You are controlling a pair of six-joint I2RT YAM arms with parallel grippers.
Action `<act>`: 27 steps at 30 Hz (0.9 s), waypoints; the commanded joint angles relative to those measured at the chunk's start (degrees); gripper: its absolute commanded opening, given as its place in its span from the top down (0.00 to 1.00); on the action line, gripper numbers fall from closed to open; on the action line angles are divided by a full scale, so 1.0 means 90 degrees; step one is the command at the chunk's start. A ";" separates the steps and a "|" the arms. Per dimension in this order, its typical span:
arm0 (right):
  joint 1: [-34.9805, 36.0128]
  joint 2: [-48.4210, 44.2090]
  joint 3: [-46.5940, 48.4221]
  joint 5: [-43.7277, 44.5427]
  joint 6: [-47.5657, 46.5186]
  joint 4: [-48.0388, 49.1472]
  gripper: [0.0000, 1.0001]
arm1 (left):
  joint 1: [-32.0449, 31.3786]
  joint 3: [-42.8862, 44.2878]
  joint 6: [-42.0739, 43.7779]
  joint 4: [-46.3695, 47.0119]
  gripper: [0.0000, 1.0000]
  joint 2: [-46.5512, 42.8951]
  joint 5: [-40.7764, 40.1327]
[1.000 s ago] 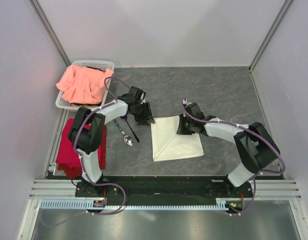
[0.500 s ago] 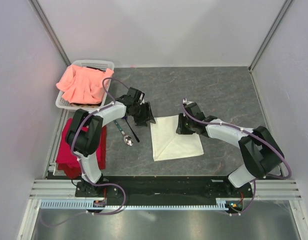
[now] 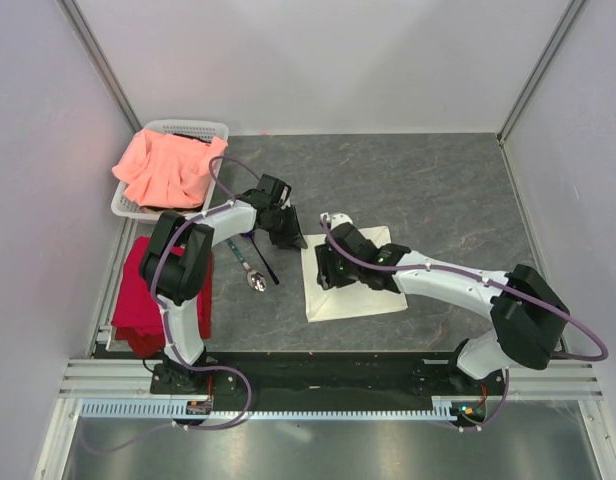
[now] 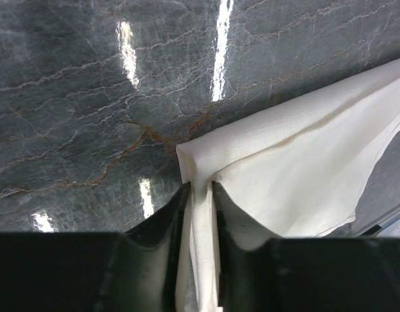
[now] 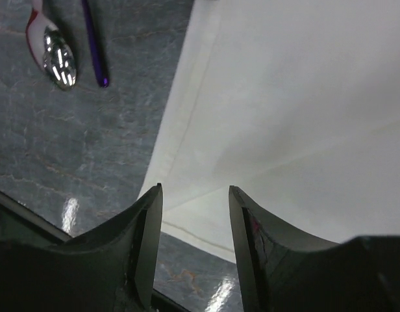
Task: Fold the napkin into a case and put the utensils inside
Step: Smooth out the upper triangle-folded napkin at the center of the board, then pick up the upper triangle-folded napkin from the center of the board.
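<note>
Grey table (image 3: 438, 180), napkin (image 3: 353, 300) at centre showing a diagonal fold line; case not yet formed.
Right gripper (image 3: 326, 270) has crossed from the napkin's far edge to its left side, fingers spread and empty. Left gripper (image 3: 291, 238) has just closed around the far-left corner. Utensils (image 3: 253, 270) lie just left, untouched.

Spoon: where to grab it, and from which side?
Probably take the spoon by its slim handle, not the rounded shiny bowl, coming straight down from above. It lies flat on the table, so no side approach gets under it. Close across the handle. The other utensil lies close alongside, so keep the opening narrow.
</note>
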 commanded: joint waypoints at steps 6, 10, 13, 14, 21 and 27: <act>0.1326 0.0848 0.1031 0.1002 0.0261 -0.0660 0.41 | 0.0128 -0.0471 -0.0122 0.0167 0.51 -0.1163 0.0215; 0.1649 0.1162 0.1304 0.1265 0.0368 -0.0856 0.40 | 0.0265 -0.0862 -0.0191 0.0147 0.50 -0.1817 0.0302; 0.1854 0.1367 0.1451 0.1393 0.0446 -0.0983 0.40 | 0.0401 -0.1077 -0.0191 0.0118 0.51 -0.2188 0.0459; 0.1932 0.1406 0.1471 0.1432 0.0505 -0.1002 0.42 | 0.0431 -0.1155 -0.0191 0.0108 0.51 -0.2276 0.0507; 0.2196 0.1816 0.1598 0.1549 0.0720 -0.1071 0.55 | 0.0694 -0.1322 -0.0064 0.0040 0.53 -0.2570 0.0722; 0.2304 0.1807 0.1685 0.1803 0.0759 -0.1247 0.55 | 0.0763 -0.1419 -0.0005 0.0079 0.55 -0.2599 0.0781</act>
